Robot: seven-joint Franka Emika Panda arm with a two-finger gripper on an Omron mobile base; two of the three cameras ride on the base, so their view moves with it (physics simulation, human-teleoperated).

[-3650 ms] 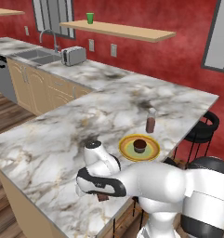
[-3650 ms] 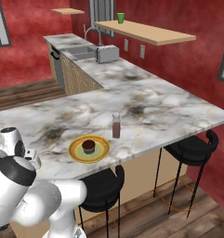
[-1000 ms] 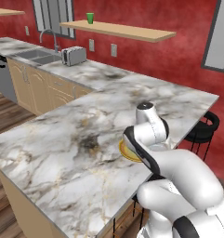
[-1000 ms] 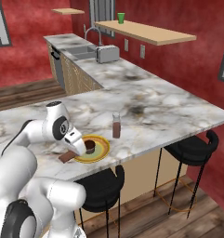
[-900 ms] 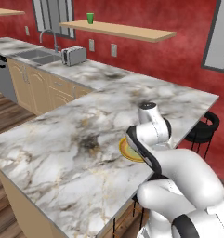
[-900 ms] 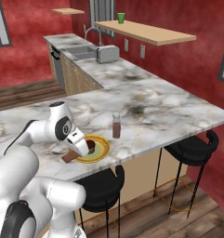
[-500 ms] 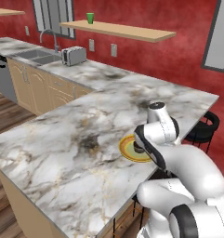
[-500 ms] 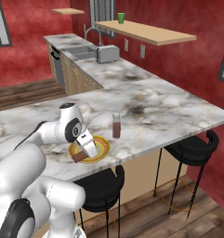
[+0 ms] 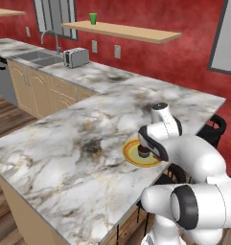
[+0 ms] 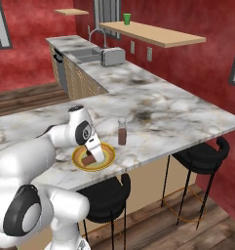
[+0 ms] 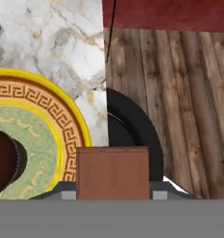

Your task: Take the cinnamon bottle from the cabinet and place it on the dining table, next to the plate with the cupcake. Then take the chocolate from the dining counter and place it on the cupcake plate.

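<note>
Bench (image 10: pixel 187 114): bottle (image 10: pixel 122 133) already stands beside plate (image 10: pixel 107 157). Step in hand: chocolate delivery. Claw (image 10: pixel 90 157) hangs over plate rim, clamped on chocolate (image 11: pixel 112 173), cupcake (image 11: pixel 4 165) alongside. Next, likely: lower onto plate, release.

No writing, brand or number can be read anywhere. The cinnamon bottle (image 10: pixel 122 132), just right of centre in the right base view, is too small to make out any label band it may or may not carry.
</note>
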